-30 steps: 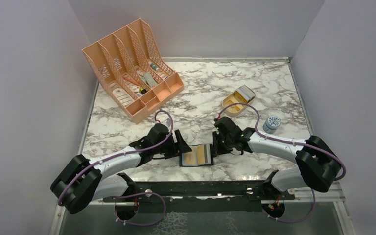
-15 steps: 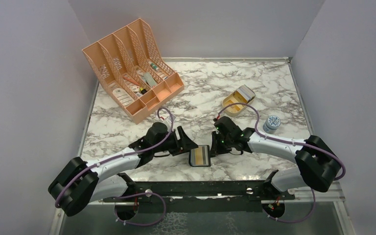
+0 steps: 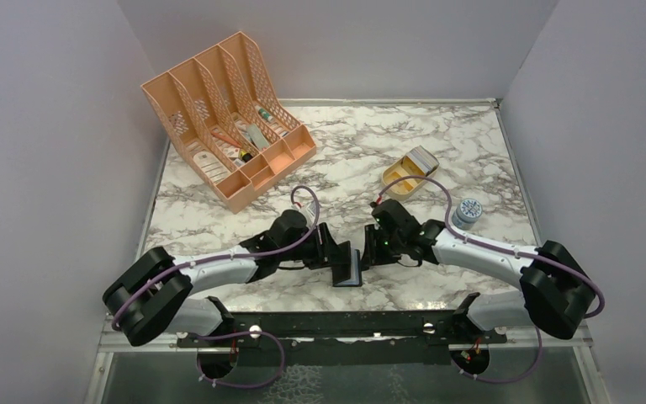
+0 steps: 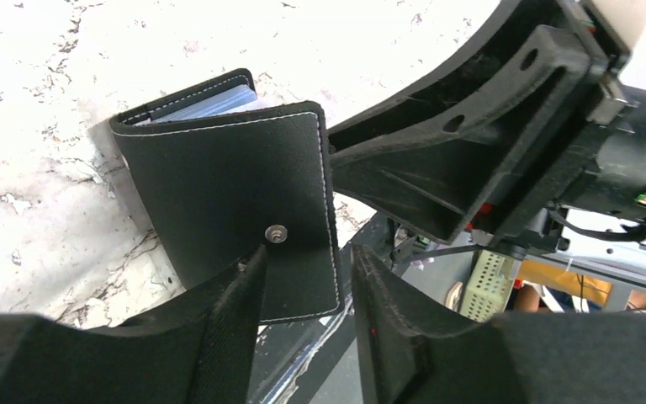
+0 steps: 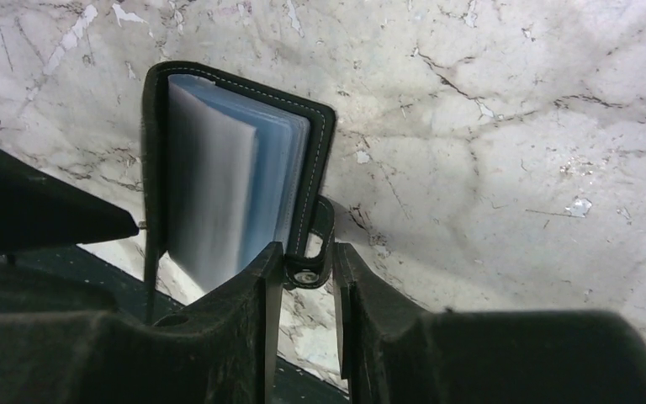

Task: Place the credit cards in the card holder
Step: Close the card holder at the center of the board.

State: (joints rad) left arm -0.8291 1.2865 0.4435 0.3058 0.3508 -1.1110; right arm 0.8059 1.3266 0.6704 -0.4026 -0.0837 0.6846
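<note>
Black card holder (image 3: 348, 271) lies at the near middle of the table (image 3: 437, 151), almost folded, cards (image 5: 219, 185) inside. We note the right gripper (image 5: 303, 282) pinching the snap tab to steady it. The left gripper (image 4: 307, 290), jaws apart, pushes the cover closed. One second earlier the holder lay open flat, and the left gripper sat further left.

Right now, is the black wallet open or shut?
Almost shut: the card holder is folded nearly closed, but its snap tab is unfastened.
</note>
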